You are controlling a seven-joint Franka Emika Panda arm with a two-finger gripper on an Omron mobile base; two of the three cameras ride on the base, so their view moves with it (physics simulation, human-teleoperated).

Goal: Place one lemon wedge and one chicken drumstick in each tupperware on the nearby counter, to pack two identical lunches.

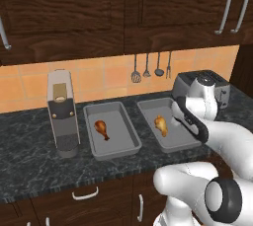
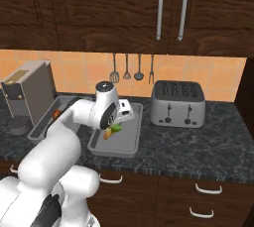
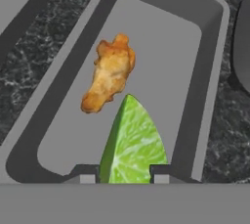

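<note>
Marbled counter (image 1: 29,156), yellow-green wedge (image 3: 133,145)

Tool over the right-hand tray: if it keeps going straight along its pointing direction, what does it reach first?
The tool, shut on the lemon wedge, points into the grey tray. Most likely the wedge's tip meets the tray floor just beside the drumstick, though depth is hard to judge.

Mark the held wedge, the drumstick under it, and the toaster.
wedge (image 3: 133,142), hand view, middle of its green cut face.
drumstick (image 3: 110,73), hand view, its meaty middle.
toaster (image 2: 177,104), right base view, centre of its front face.
</note>
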